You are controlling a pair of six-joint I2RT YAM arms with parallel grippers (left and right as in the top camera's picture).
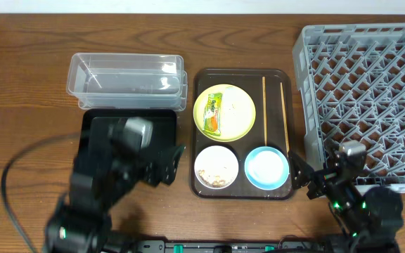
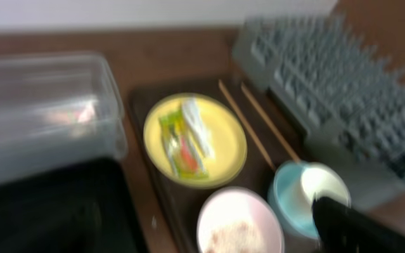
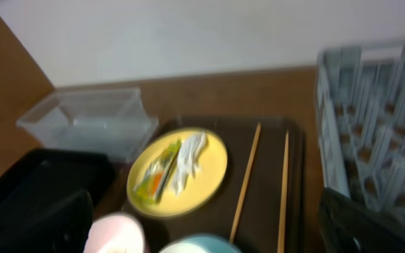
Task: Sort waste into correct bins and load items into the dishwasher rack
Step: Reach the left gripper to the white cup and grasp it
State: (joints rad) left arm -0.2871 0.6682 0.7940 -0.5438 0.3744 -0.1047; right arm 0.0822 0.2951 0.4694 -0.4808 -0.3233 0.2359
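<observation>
Overhead view alone shows both arms: left gripper (image 1: 169,163) over the shallow black rectangular tray (image 1: 93,124) by the desk's near left edge, opening unreadable; right gripper (image 1: 306,180) at the near right edge beside the grey lattice plastic dishwasher rack (image 1: 364,77). Right wrist view shows its dark fingers (image 3: 48,221) set wide, nothing held. Wrist views separate a white crumpled scrap (image 3: 188,158) from the glossy green-and-orange snack wrapper (image 3: 155,178) on the round yellow-green plate (image 3: 209,170), mid-desk; overhead shows beige crumbs (image 1: 216,177) in the small white bowl (image 1: 209,157).

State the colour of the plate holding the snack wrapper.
The plate is yellow-green; the overhead view shows it best.
</observation>
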